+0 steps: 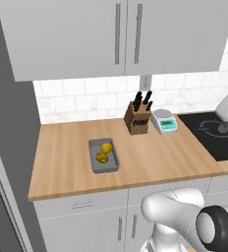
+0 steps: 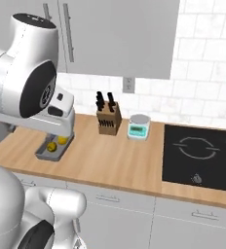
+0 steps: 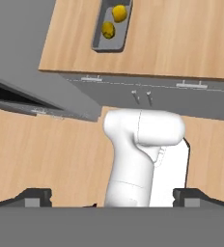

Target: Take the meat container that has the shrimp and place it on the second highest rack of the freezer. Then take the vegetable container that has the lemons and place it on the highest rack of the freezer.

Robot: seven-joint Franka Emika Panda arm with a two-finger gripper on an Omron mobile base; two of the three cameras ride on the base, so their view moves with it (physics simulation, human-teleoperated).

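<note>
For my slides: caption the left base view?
Grey tray holding two lemons on a wooden counter, beside a knife block.

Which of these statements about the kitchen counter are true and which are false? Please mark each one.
1. The grey tray holds two lemons. True.
2. The tray stands on the black cooktop. False: it stands on the wooden counter.
3. The knife block is beside the small scale. True.
4. The hand is shut on the tray. False: it is open, away from the tray.
5. The upper cabinet doors are open. False: they are closed.
</note>
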